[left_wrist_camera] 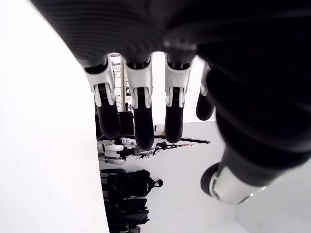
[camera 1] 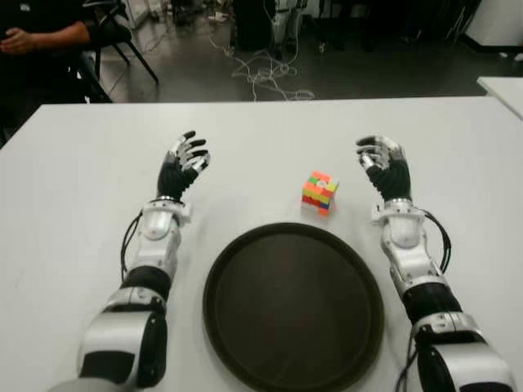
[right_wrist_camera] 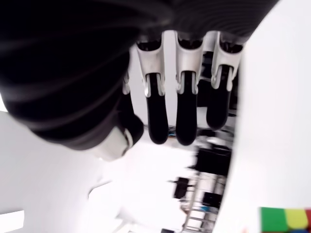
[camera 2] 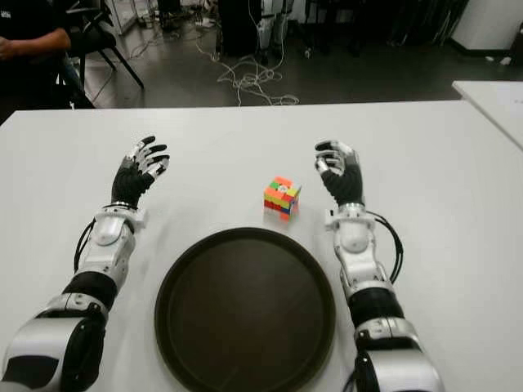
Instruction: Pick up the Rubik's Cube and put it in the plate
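Note:
The Rubik's Cube (camera 1: 319,193) sits on the white table (camera 1: 270,139), just beyond the far right rim of the dark round plate (camera 1: 245,245), which holds nothing. My right hand (camera 1: 382,163) is a short way to the cube's right, fingers relaxed and holding nothing; a corner of the cube (right_wrist_camera: 284,219) shows in the right wrist view. My left hand (camera 1: 184,163) is well left of the cube, its fingers (left_wrist_camera: 141,116) spread with nothing in them.
A second white table's corner (camera 1: 502,86) shows at the far right. Beyond the table's far edge lie cables (camera 1: 265,73) on the floor, a chair (camera 1: 114,33), and a seated person's arm (camera 1: 41,37) at the top left.

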### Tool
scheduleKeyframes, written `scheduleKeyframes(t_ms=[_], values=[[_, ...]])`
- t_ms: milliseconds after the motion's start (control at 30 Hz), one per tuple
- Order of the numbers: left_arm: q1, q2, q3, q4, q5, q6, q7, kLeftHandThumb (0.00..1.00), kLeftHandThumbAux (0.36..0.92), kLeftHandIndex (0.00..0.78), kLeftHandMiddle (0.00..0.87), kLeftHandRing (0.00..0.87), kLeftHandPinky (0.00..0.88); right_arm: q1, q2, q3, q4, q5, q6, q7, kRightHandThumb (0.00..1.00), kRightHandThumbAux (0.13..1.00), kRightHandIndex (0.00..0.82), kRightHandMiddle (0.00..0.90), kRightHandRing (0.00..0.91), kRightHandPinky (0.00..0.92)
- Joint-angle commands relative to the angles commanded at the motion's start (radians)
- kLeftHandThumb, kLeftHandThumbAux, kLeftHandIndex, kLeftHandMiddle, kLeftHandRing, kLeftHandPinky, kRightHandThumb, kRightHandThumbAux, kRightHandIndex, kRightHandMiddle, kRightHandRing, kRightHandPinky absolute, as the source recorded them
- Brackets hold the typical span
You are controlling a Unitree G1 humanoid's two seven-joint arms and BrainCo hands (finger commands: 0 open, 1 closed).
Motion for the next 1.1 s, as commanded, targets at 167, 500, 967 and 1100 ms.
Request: scheduleKeyframes(t_ms=[167, 500, 967, 1100], values=[[-0.003, 0.002, -0.001, 0.005, 0.0, -0.001, -0.008, 0.291, 0.732, 0.154, 0.235, 0.24, 0.256, -0.037, -0.039, 0.055, 0.054, -0.095, -0.103, -0.052, 0.148, 0.822, 0.225, 0.242, 0.243, 0.245], [-0.008, 0.01, -0.006, 0.013, 0.014, 0.008, 0.005, 0.303, 0.726, 0.166, 0.246, 0.243, 0.239, -0.11, -0.126, 0.204, 0.092, -0.355, -0.134, -0.209, 0.003, 0.731, 0.024, 0.028, 0.019, 0.01], [-0.009, 0.014, -0.001, 0.031, 0.011, -0.007, -0.001, 0.317, 0.735, 0.167, 0.255, 0.252, 0.252, -0.157, -0.146, 0.292, 0.088, -0.406, -0.073, -0.174, 0.0, 0.632, 0.0, 0.0, 0.0, 0.0], [-0.012, 0.016, 0.002, 0.038, 0.007, -0.007, -0.003, 0.31, 0.726, 0.163, 0.254, 0.254, 0.253, -0.16, -0.151, 0.31, 0.083, -0.409, -0.052, -0.152, 0.0, 0.612, 0.0, 0.0, 0.0, 0.0]])
